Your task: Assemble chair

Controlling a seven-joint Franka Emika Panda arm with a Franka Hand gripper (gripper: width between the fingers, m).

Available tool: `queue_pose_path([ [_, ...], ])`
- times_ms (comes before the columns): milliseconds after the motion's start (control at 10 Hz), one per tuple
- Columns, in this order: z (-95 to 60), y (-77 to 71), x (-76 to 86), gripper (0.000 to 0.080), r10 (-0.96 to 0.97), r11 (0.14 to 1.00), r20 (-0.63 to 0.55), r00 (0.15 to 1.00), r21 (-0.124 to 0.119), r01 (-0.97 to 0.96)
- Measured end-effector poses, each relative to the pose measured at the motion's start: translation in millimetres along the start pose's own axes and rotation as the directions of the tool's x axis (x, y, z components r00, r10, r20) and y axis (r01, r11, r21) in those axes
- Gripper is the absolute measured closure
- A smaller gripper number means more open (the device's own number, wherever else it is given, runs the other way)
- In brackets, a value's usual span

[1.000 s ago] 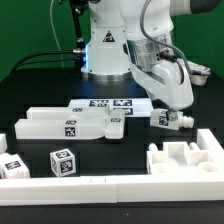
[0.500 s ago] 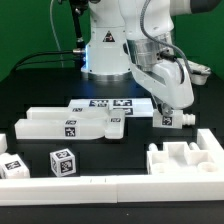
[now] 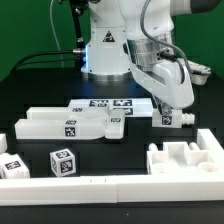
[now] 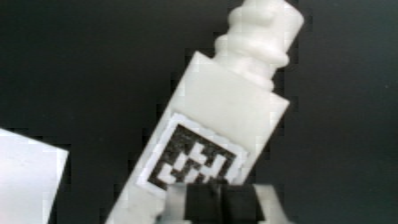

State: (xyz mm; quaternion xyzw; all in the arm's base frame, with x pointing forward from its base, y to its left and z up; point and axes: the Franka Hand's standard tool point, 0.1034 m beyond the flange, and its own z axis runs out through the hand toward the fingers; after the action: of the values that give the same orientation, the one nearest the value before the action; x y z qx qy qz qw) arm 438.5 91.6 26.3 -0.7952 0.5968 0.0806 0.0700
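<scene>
Black table [image 3: 40, 92] (matte), green backdrop [image 3: 30, 20] behind, perhaps a curtain

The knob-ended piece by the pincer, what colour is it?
White piece, with a black-and-white square tag; wrist view shows it best.

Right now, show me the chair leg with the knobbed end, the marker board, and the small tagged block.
chair leg [image 4: 228, 100], wrist view, on its flat white side above the tag.
marker board [image 3: 110, 103], exterior view, on its tagged top face.
small tagged block [image 3: 62, 161], exterior view, on its front-face tag.
</scene>
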Motion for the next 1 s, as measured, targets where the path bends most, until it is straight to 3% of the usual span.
queue_pose_path([
  [100,-0.7,0.2,0.4,0.0791,0.004,1.0,0.003,1.0,-0.001,-0.004],
  [200,-4.9,0.0,2.0,0.0677,0.025,1.0,0.017,1.0,0.0,-0.025],
  [300,-8.9,0.1,4.2,0.0503,0.037,0.999,0.028,0.999,-0.001,-0.037],
  [400,-9.9,0.1,5.7,0.0503,0.063,0.998,0.032,0.997,0.003,-0.063],
  [500,-9.6,0.7,5.1,0.032,0.11,0.994,0.038,0.993,0.002,-0.11],
  [600,-8.2,2.1,3.3,0.0208,0.163,0.987,0.045,0.986,0.001,-0.163],
  [1000,11.3,14.6,-9.7,0.0153,0.155,0.988,0.022,0.988,-0.02,-0.155],
])
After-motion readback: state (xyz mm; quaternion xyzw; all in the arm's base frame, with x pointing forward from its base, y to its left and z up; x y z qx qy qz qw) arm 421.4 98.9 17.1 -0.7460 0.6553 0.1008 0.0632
